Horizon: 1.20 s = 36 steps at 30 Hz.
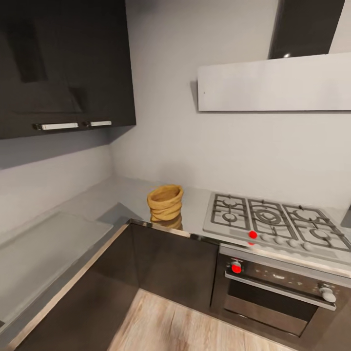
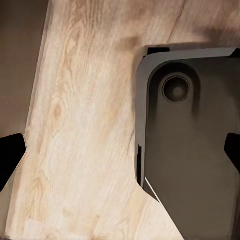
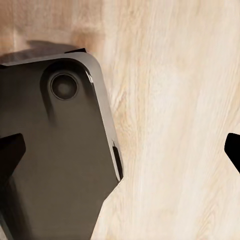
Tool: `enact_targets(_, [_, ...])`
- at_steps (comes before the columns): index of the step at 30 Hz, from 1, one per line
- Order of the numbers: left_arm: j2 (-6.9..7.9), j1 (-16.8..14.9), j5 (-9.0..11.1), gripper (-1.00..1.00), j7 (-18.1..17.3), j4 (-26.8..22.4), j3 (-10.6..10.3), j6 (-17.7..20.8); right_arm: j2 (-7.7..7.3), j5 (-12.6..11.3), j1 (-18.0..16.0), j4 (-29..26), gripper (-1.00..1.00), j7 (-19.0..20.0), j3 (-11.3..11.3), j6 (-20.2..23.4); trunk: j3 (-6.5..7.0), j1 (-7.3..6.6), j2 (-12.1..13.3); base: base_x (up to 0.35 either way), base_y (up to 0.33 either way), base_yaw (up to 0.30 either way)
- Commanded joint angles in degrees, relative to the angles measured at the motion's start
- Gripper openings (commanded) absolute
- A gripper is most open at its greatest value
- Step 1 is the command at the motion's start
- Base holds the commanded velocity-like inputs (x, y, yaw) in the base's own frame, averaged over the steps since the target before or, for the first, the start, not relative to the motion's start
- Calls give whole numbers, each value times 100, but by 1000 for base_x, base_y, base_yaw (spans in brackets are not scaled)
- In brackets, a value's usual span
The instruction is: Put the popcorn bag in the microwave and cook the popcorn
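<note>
The popcorn bag (image 1: 165, 202), a crumpled tan-orange sack with a rolled rim, stands upright on the pale grey countertop (image 1: 122, 195) near its front edge, in the corner just left of the hob. My left gripper (image 2: 120, 155) is open, its dark fingertips (image 2: 10, 152) at the frame's edges, and it points down at the wooden floor and my own dark base. Over the same floor and base hangs my right gripper (image 3: 122, 152), also open with nothing between its fingertips (image 3: 11, 152).
A steel gas hob (image 1: 275, 222) with grey grates sits right of the bag, above a dark oven (image 1: 278, 292). Glossy black wall cabinets (image 1: 63, 63) hang at upper left, a white hood (image 1: 273, 83) at upper right. Counter runs along the left wall; wood floor (image 1: 165, 326) lies below.
</note>
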Motion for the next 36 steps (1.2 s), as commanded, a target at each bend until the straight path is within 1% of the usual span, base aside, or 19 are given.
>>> enact_targets(1, [0, -2, 0, 100, -3, -1, 0, -13, -1, 0, -4, 12, 100, -6, -20, -35, -6, 3, -5, 175, 155, 0])
enact_targets(6, [-15, 2, 0, 100, -3, -1, 0, -13, -1, 7, -4, -19, 100, 4, -5, -25, -6, 3, -5, 47, 47, 0])
enact_targets(11, [-10, -1, 0, 100, -3, -1, 0, -13, -1, 9, -4, -344, 100, 11, 2, -23, -6, 3, -5, 39, 226, 0])
enact_targets(15, [-12, -2, 0, 100, -3, -1, 0, -13, -1, 17, -4, -1229, 100, 9, 6, 0, -6, 3, -5, 57, 183, 0])
enact_targets(16, [-15, -2, 0, 100, -3, -1, 0, -13, -1, 22, -4, -1616, 100, 6, 6, 7, -6, 3, -5, 16, 48, 0])
enact_targets(18, [-16, -2, 0, 100, -3, -1, 0, -13, -1, 24, -4, -2205, 100, 0, 6, 33, -6, 3, -5, 8, 25, 0])
enact_targets(19, [-17, -3, 0, 100, -3, -1, 0, -13, -1, 25, -4, -2709, 100, -5, 6, 55, -6, 3, -5, 3, 10, 0])
enact_targets(21, [-22, 2, 0, 100, -3, -1, 0, -9, -1, 26, -4, -3467, 100, -10, 6, 74, -6, 3, -5, 2, 5, 0])
enact_targets(22, [-30, 3, 0, 100, -3, -1, 0, -11, -1, 26, -4, -3933, 100, -9, 6, 81, -6, 3, -5, 1, 2, 0])
enact_targets(26, [-69, 0, 0, 100, 4, -1, 0, -13, -1, 26, -4, -5061, 100, -6, 21, 127, -6, 3, -5, 0, 0, 0])
enact_targets(27, [-74, 1, 0, 100, 5, -1, 0, -13, -1, 26, -4, -5481, 100, -3, 27, 328, -6, 3, -5, 0, 0, 0])
enact_targets(28, [-76, 3, 0, 100, 6, -1, 0, -13, -1, 23, -4, -5789, 100, -1, 27, 584, -6, 3, -5, 0, 0, 0])
enact_targets(31, [-83, 0, 0, 100, 16, -1, 0, -13, -1, 12, -4, -6732, 100, 8, 25, 1596, -6, 3, -5, 0, 0, 0])
enact_targets(34, [-98, -1, 0, 100, 29, -1, 7, -13, -1, 9, -13, -7760, 100, 13, 24, 2494, -6, 3, -5, 0, 0, 0])
enact_targets(36, [-106, 1, 0, 100, 32, -1, 9, -13, -8, 5, -61, -8181, 100, 12, 24, 2942, 30, -41, 75, 0, 0, 0])
